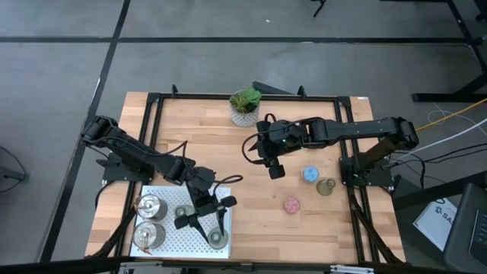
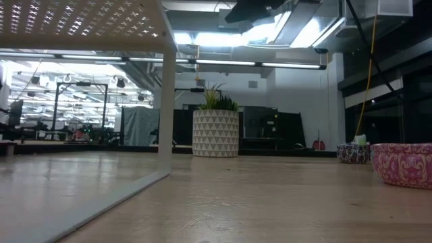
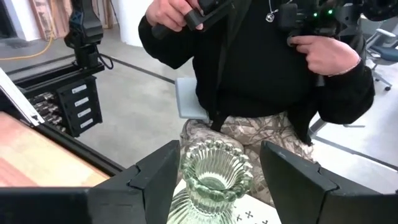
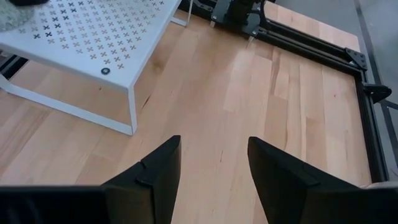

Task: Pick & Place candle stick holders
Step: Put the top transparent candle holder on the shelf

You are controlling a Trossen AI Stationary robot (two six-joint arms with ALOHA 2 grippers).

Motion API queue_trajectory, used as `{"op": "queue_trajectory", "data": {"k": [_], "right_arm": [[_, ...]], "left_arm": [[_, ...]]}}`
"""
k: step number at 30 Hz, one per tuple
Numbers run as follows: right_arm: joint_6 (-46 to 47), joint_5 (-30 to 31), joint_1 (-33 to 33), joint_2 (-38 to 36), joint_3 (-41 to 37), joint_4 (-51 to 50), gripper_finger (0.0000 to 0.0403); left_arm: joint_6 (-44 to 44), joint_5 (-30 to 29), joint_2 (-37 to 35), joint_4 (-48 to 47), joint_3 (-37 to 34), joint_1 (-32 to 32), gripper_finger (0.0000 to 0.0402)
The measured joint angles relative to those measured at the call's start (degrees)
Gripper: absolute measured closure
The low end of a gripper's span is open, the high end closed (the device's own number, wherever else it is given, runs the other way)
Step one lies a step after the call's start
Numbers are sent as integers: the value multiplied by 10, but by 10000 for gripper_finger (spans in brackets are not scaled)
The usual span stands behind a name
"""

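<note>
A white perforated stand [image 1: 171, 242] sits at the table's near left. On it stand two shiny silver candle stick holders [image 1: 150, 205] [image 1: 150, 235] and two olive-grey ones [image 1: 183, 213] [image 1: 218, 239]. My left gripper [image 1: 215, 230] is open, its fingers on either side of the ribbed olive-grey holder [image 3: 214, 177] with small gaps; the holder rests upright on the stand. My right gripper [image 1: 275, 170] hangs open over bare wood [image 4: 211, 162] mid-table. To its right, blue [image 1: 310, 174], olive-grey [image 1: 326, 187] and pink [image 1: 292, 205] holders stand on the table.
A green plant in a white pot [image 1: 245, 106] stands at the far edge, also in the low view [image 2: 216, 132]. The stand's leg [image 2: 167, 101] rises in the low view. A person [image 3: 261, 68] sits beyond the near edge. Bare wood lies between stand and loose holders.
</note>
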Motion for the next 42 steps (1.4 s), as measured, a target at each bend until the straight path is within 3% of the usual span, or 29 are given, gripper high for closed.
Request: {"op": "queue_trajectory", "data": {"k": [4, 13, 18, 21, 26, 29, 38, 42], "right_arm": [[0, 0, 0, 0, 0, -4, 216], [0, -1, 0, 0, 0, -5, 216], [0, -42, 0, 0, 0, -15, 216], [15, -45, 7, 0, 0, -31, 216], [52, -45, 23, 0, 0, -54, 216], [66, -44, 27, 0, 0, -56, 215], [139, -42, 29, 0, 0, -45, 214], [170, -103, 35, 0, 0, -52, 215]], "left_arm": [[-2, -28, -12, -8, 0, 0, 180], [1, -30, -53, -11, 5, 21, 160], [2, -60, -111, -43, 6, 63, 158], [11, -179, -160, -106, 6, 86, 163], [24, -453, -233, -178, 6, 113, 174], [15, -545, -274, -195, 6, 136, 180], [-9, -550, -389, -313, 1, 214, 197], [-18, -537, -433, -286, -37, 237, 206]]}}
